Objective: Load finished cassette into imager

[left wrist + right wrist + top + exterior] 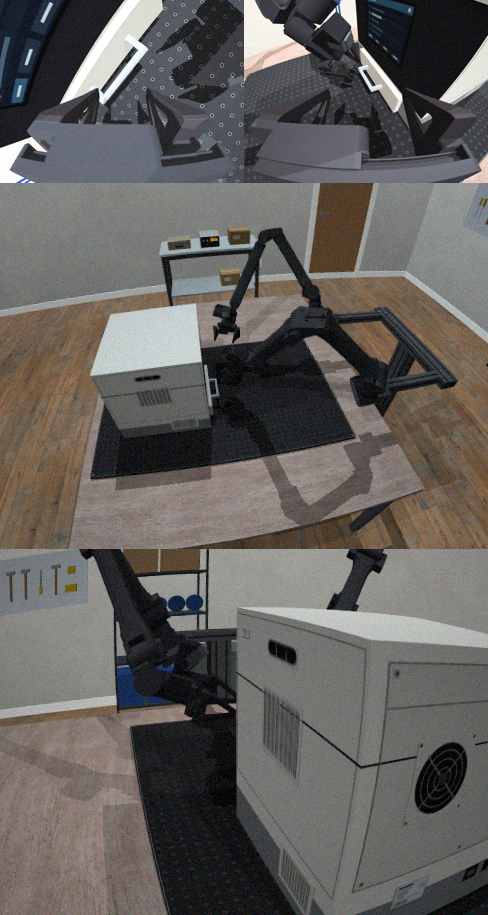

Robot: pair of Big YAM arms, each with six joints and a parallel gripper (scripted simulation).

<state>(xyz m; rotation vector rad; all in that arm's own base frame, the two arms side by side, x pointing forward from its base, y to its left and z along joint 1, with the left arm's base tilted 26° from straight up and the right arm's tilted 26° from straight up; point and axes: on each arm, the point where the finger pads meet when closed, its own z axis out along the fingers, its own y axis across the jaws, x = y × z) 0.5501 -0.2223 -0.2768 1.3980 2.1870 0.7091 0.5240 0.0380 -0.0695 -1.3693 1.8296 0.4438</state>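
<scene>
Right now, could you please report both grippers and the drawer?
Left gripper open near handle; right gripper open. Drawer looks shut; FINISHED unseen. No obstruction seen.
</scene>
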